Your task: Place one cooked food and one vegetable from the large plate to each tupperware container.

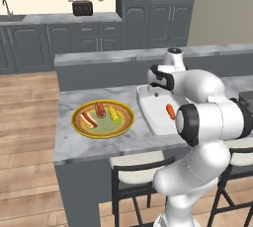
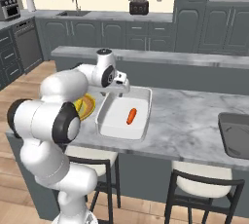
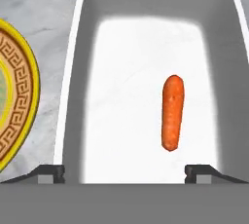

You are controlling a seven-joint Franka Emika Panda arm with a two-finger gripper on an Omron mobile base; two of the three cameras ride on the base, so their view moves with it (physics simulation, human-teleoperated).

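While hovering above the white tray [image 2: 108, 121], fingers [image 3: 124, 170] spread wide, grasping nothing. Desk [image 2: 194, 121] carrying the white tray, with the large plate [image 1: 103, 119] just left of the tray and the dark tray [image 2: 236, 134] well to its right. Carrot [image 3: 172, 112] lying loose inside the white tray. Remaining food on the plate probably light, smooth, a bit slippery; best pinched across the middle. Arm folded, wrist pointing down.

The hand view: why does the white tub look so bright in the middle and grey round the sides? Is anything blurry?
Hand view: the white container has a glaring, washed-out floor and shaded grey walls; the carrot is sharp. Left base view: the large plate and its food look soft, low in detail. Right base view: even light, faint shadows.
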